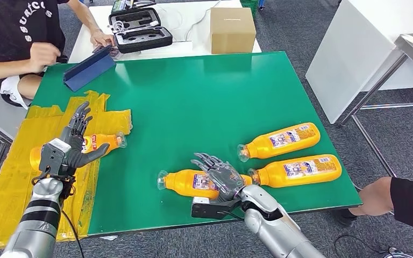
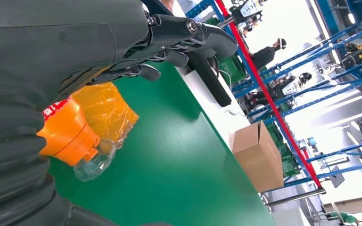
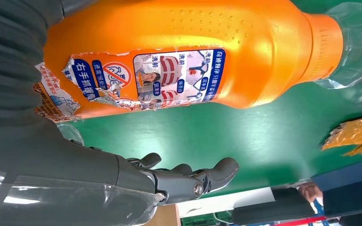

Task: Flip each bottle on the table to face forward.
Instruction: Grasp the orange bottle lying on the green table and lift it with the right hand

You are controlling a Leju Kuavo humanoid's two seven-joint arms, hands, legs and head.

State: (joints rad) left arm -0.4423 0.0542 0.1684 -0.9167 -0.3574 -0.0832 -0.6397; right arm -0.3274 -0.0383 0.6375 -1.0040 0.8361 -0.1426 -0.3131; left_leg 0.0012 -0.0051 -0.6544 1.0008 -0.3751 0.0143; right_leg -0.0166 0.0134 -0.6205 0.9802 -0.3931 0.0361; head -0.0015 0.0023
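Four orange bottles (image 1: 286, 141) on green table (image 1: 193, 97); left hand (image 1: 71, 142), right hand (image 1: 221, 177) both spread, holding nothing.

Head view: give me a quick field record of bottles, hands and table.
bottles: four orange bottles lying on their sides
left bottle: on yellow tape patch, under left hand
near bottle: back label up, right hand over it
right pair: untouched, back labels up
table: green
hands: fingers spread, grip unclear

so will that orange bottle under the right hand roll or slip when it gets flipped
Probably rolls: the orange bottle lies on its side, rounded, on the smooth green table. Likely stiff plastic, so it should hold shape. The torn label may give the right hand uneven grip.
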